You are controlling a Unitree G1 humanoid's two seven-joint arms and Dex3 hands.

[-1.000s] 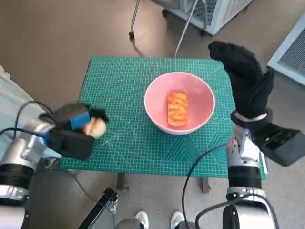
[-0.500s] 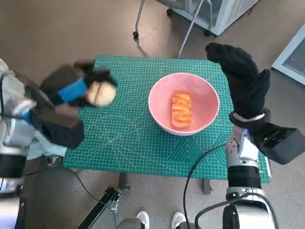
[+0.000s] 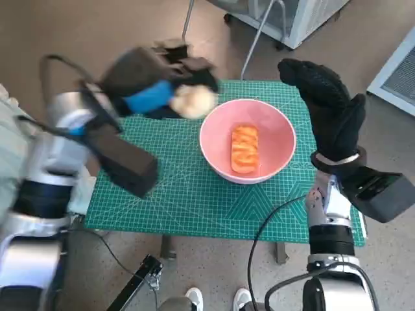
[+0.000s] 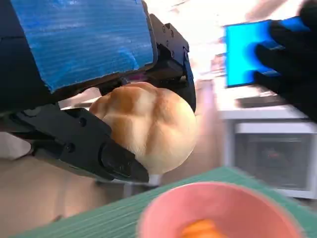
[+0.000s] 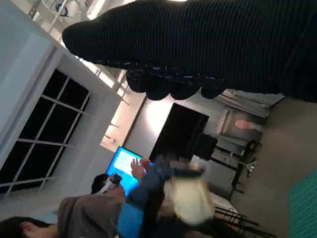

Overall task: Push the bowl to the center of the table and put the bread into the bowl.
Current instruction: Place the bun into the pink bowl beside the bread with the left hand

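My left hand (image 3: 155, 87) is raised above the table's far left part and grips a pale round bread roll (image 3: 192, 102), just left of the bowl's rim. The left wrist view shows the roll (image 4: 148, 124) held between the black fingers (image 4: 84, 148), above the pink bowl (image 4: 218, 213). That pink bowl (image 3: 214, 146) sits near the middle of the green mat (image 3: 162, 194) and holds an orange glazed bread (image 3: 244, 148). At the bowl's right my gloved right hand (image 3: 331, 110) stands upright, fingers spread, holding nothing. The right wrist view shows the left hand (image 5: 148, 208) with the roll (image 5: 190, 201).
The table is small; its edges lie close around the mat. Metal chair legs (image 3: 253, 45) and a white appliance (image 3: 298, 16) stand beyond the far edge. A person (image 5: 79, 215) sits by a blue screen (image 5: 124, 163) in the right wrist view. Cables (image 3: 259, 240) hang near my right forearm.
My left hand has lifted the roll from the table's near left and carried it up and right to the bowl's left rim. The right hand and the bowl have stayed put.
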